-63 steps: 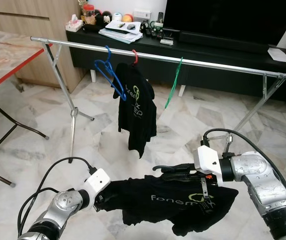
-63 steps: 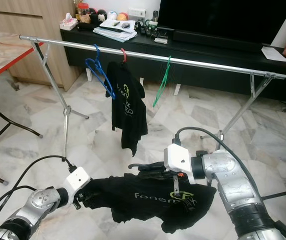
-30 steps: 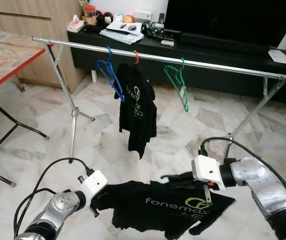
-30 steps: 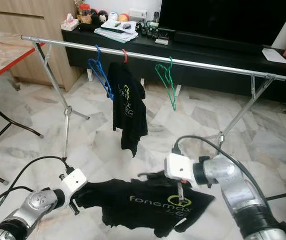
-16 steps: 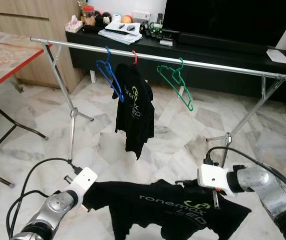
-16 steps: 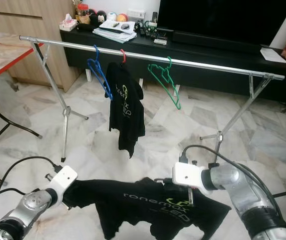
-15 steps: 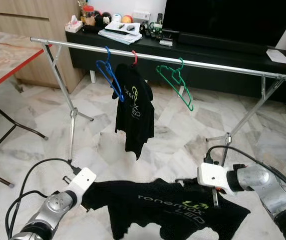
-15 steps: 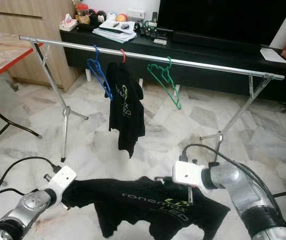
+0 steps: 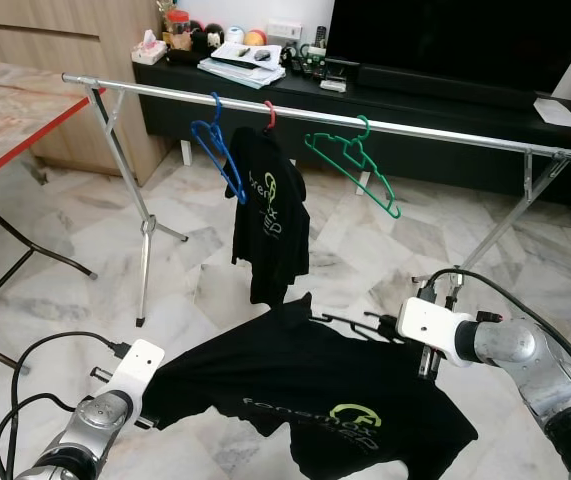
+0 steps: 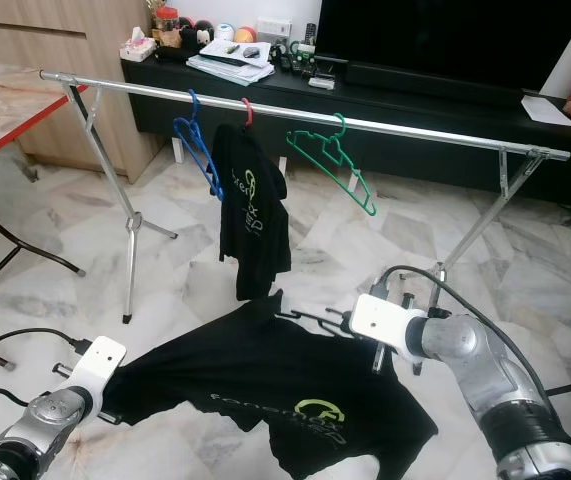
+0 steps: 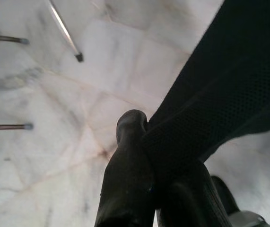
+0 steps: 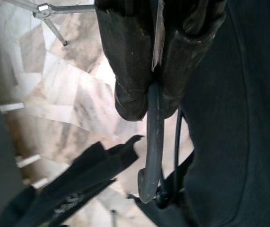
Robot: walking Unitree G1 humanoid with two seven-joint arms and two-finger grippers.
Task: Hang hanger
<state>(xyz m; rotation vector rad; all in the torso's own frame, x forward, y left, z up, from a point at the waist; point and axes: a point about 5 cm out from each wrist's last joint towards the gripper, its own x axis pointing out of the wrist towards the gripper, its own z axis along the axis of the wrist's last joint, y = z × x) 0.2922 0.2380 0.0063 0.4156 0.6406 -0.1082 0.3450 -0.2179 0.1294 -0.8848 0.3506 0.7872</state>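
Right gripper (image 12: 146, 101): low in front of the rack, fingers clamped on the black hanger (image 12: 152, 142) by its hook.
Black hanger: well below the rail, not yet hung; carried inside the black T-shirt (image 9: 315, 385), hook sticking out past the collar toward the right gripper.
Left gripper (image 11: 146, 175): low on the robot's left, fingers pinched on an edge of the black T-shirt, pulling the cloth taut.
Black T-shirt: stretched flat between both grippers above the floor, green and grey logo facing up.
Clothes rack rail (image 9: 295, 112): silver bar running across the room on folding legs, beyond the grippers.
Blue hanger (image 9: 220, 145): bare, hooked on the rail at its left part.
Red hanger (image 9: 268, 113): hooked just beside the blue one, carrying a second black shirt (image 9: 270, 215) with a green logo.
Green hanger (image 9: 355, 170): bare, on the rail near its middle, tilted.
TV console (image 9: 445, 100): dark, behind the rack, cluttered with papers and small items.
Floor (image 9: 55, 300): pale marble tiles.
Table (image 9: 5, 110): red-edged, at far left.
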